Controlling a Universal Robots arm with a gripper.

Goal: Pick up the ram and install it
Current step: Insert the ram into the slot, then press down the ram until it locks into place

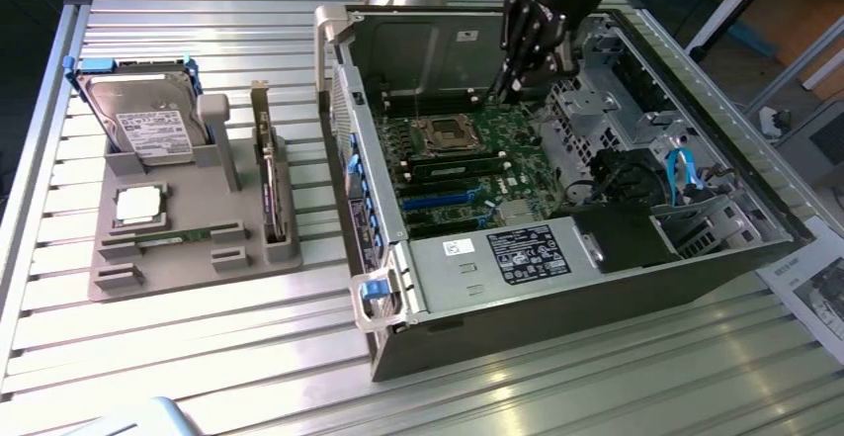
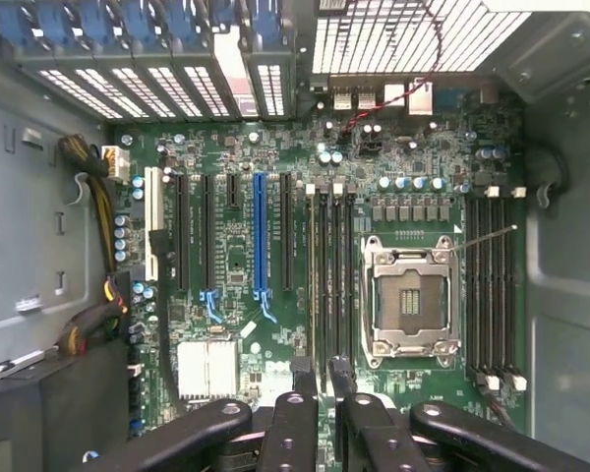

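The ribbed bare-metal table (image 1: 198, 377) gleams, the holder (image 1: 198, 263) is matt grey plastic, the case (image 1: 436, 45) dull sheet metal, the motherboard (image 2: 236, 265) glossy green.

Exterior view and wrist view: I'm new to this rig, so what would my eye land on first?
The open computer case dominates the exterior view's right, its green motherboard exposed, with the gripper over the slots beside the empty processor socket. At the exterior view's left, a grey holder carries a hard drive.
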